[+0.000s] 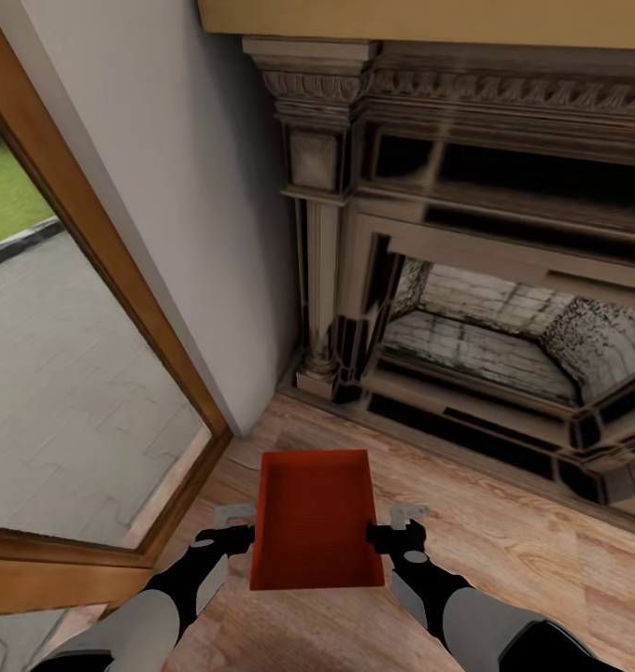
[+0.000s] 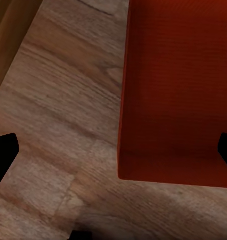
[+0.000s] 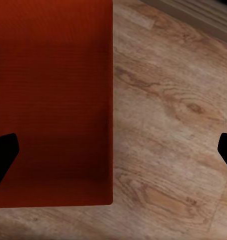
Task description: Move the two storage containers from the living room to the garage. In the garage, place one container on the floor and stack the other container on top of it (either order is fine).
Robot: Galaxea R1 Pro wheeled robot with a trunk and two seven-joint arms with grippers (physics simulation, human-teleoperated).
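Note:
One orange-red storage container (image 1: 313, 518) sits open-topped and empty on the light wood plank floor of the living room, in front of the fireplace. My left gripper (image 1: 241, 528) is at its left long wall and my right gripper (image 1: 388, 528) at its right long wall. In the left wrist view the left gripper (image 2: 113, 152) is open, one finger over the planks and the other over the container (image 2: 176, 90). The right gripper (image 3: 113, 152) is open too and spans the opposite wall of the container (image 3: 53, 95). Nothing is held.
An ornate dark fireplace (image 1: 486, 280) fills the right and back. A wood-framed glass door (image 1: 84, 373) stands at the left, with paving outside. A pale wall (image 1: 205, 187) lies between them. Wood planks (image 1: 504, 551) stretch to the right of the container.

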